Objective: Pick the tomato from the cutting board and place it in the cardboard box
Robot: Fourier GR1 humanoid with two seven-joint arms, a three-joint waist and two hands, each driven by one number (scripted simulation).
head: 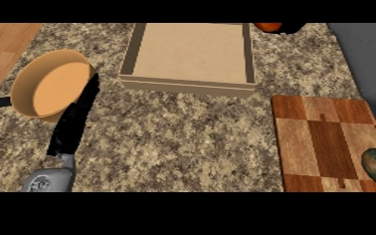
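At the counter's (183, 129) right edge, the checkered cutting board (323, 144) is cut off by the view, and a dark rounded thing (370, 163) at its right side shows only a sliver; cannot tell whether it is the tomato. At the far edge an orange-red rounded object (269, 26) sits under a black shape, mostly hidden. The cardboard box (189, 82) at the far middle holds nothing. A tan bowl (44, 82) stands by the left edge. The left hand (73, 122) rises beside it, fingers straight, holding nothing. The right hand does not show. No writing legible.
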